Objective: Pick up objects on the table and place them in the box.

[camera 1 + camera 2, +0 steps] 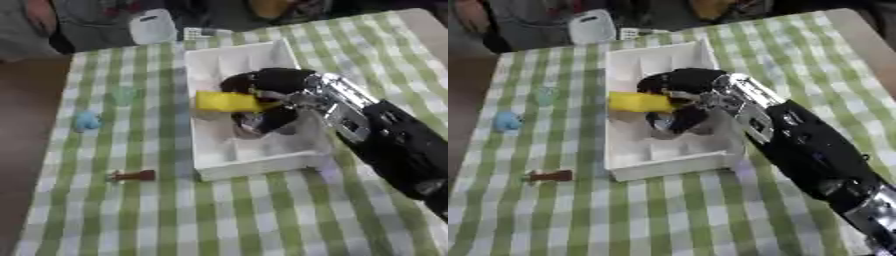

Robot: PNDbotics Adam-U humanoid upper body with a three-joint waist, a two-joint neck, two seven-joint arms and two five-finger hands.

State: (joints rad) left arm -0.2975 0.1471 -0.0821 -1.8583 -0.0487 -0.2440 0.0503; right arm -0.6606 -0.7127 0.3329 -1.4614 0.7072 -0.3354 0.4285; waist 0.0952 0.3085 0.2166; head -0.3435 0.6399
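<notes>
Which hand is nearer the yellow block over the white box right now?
Right. The right hand has its fingers curled round the yellow rectangular block above the white partitioned box. The left hand shows in neither view.

Even, soft room light — no glare. Both views blurred throughout; the check cloth (262, 210) smears toward the lower edge. Faint shadow inside the white box (214, 60), under the right hand (271, 85).

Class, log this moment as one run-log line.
right hand: holding yellow block over white box | left hand: unseen | on checked cloth: blue, green, brown items
</notes>
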